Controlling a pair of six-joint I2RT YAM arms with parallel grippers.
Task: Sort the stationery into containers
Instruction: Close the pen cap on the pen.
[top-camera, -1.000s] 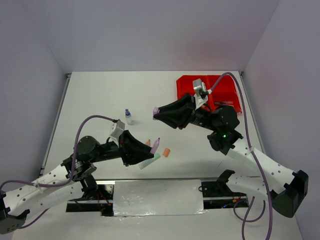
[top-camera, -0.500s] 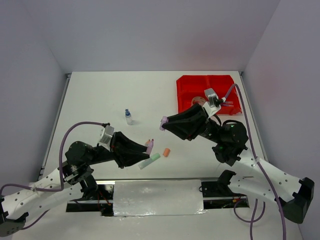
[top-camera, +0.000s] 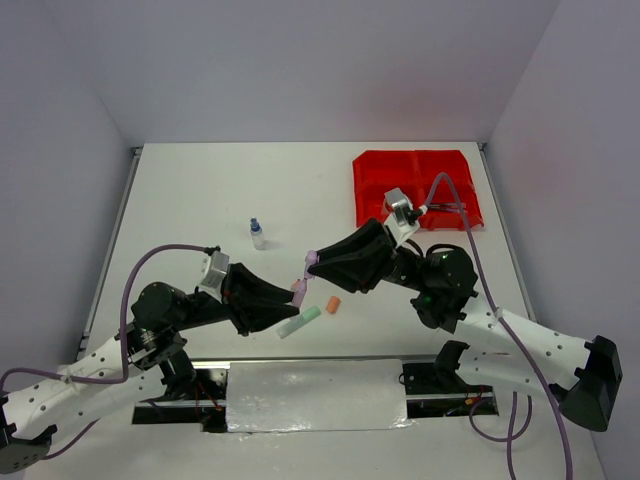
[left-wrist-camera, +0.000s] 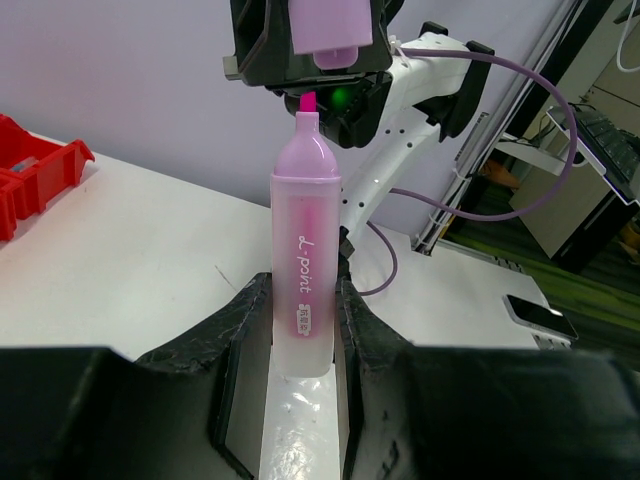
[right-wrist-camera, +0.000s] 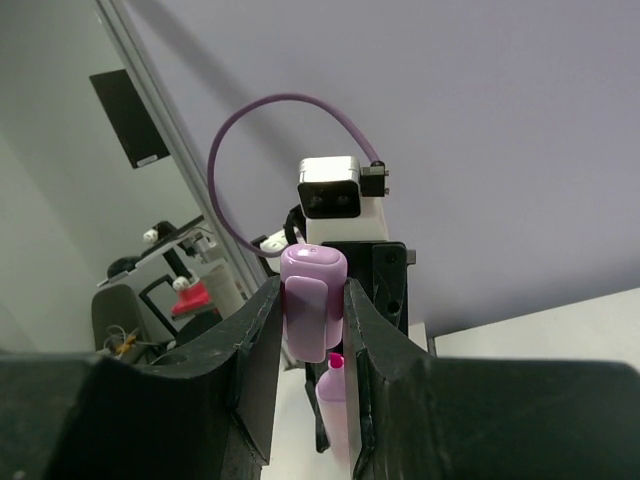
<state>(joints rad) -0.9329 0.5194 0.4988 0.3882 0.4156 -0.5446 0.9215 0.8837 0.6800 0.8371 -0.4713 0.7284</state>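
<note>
Pink plastic stood clamped between the fingers of the left gripper (left-wrist-camera: 303, 335): the pink highlighter (left-wrist-camera: 303, 250), held by its lower body, upright in the left wrist view, with its bright pink tip bare and pointing at the other arm. Opposite it, the right gripper (right-wrist-camera: 312, 320) was closed on the matching lilac cap (right-wrist-camera: 312, 285), a finger pressed to each side and the open end turned toward the tip. In the left wrist view the cap hung just beyond the tip, in line with it, with a thin gap between the two. Seen from the top camera, both grippers met nose to nose in the air over the near middle of the table (top-camera: 200, 190). Beneath them a green highlighter (top-camera: 300, 322) lay on the white surface, and a small orange piece (top-camera: 333, 304) lay just beside its right end. A little blue-capped bottle (top-camera: 257, 234) stood upright farther back and to the left, well apart from both. At the far right corner sat the red bins (top-camera: 372, 172), joined in a block, partly hidden behind the right arm.
</note>
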